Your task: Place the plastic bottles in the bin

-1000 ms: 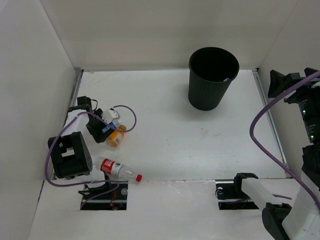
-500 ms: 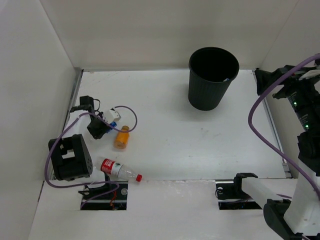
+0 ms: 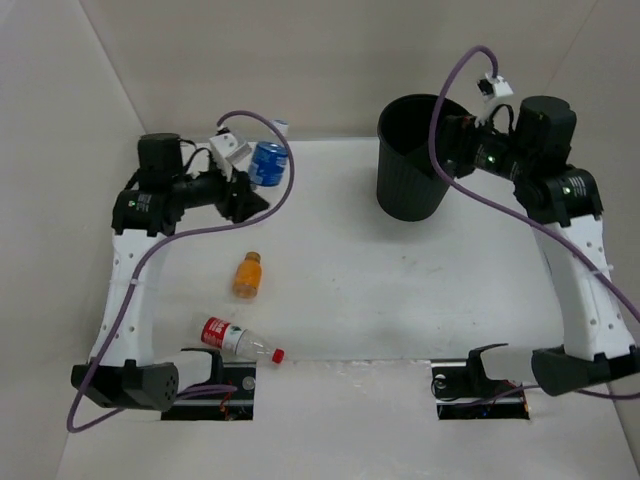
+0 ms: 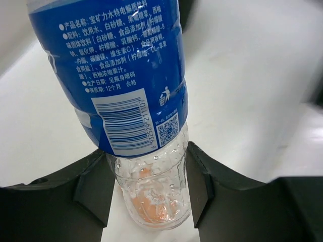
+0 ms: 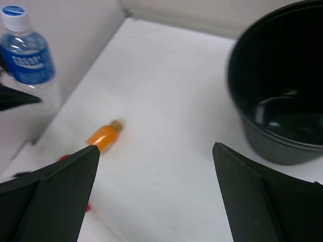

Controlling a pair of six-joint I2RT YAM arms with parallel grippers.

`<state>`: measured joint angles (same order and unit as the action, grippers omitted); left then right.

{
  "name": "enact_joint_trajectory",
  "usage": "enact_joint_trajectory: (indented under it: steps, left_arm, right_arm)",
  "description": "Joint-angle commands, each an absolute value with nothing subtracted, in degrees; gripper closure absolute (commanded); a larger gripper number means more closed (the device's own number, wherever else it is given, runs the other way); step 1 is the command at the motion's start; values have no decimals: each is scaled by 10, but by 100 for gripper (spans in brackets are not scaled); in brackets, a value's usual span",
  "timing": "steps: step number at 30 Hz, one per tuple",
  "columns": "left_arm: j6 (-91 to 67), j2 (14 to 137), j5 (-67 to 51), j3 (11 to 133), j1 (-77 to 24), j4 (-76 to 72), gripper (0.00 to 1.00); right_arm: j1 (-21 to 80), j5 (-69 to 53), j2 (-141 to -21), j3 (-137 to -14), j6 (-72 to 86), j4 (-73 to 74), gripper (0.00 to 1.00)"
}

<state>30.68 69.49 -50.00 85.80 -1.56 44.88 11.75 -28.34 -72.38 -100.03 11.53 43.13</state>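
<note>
Left gripper [image 4: 149,186]: clamped on the clear blue-labelled plastic bottle [image 4: 121,75] — just raised off the table [image 3: 400,290].
Right gripper [image 5: 156,191]: fingers apart, lowered beside the tall black ribbed bin [image 3: 408,190].
Yet to be binned: short orange bottle [image 3: 247,275], red-capped bottle [image 3: 232,338].

I see blue-label bottle [image 3: 267,163] upright, raised off bench [image 3: 400,290], lower body pinched between left fingers [image 4: 96,194]. Lying on bench front left: orange bottle [image 3: 247,275], red-label bottle [image 3: 235,340]. Black ribbed bin [image 3: 415,170] upright at far right, faint clear bottle [image 5: 275,113] inside.
</note>
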Motion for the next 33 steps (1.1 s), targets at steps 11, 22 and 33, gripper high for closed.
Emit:
enact_joint_trajectory:
  steps: [11, 22, 33]
  left_arm:
    - [-273, 779, -592, 911, -190, -57, 86]
    - [-268, 807, -592, 922, -275, -57, 86]
    - [-268, 795, -599, 920, -282, -56, 86]
  right_arm:
    - [245, -488, -862, -1193, 175, 345, 0]
    - [277, -445, -913, -1244, 140, 358, 0]
    - [276, -382, -968, -1308, 69, 399, 0]
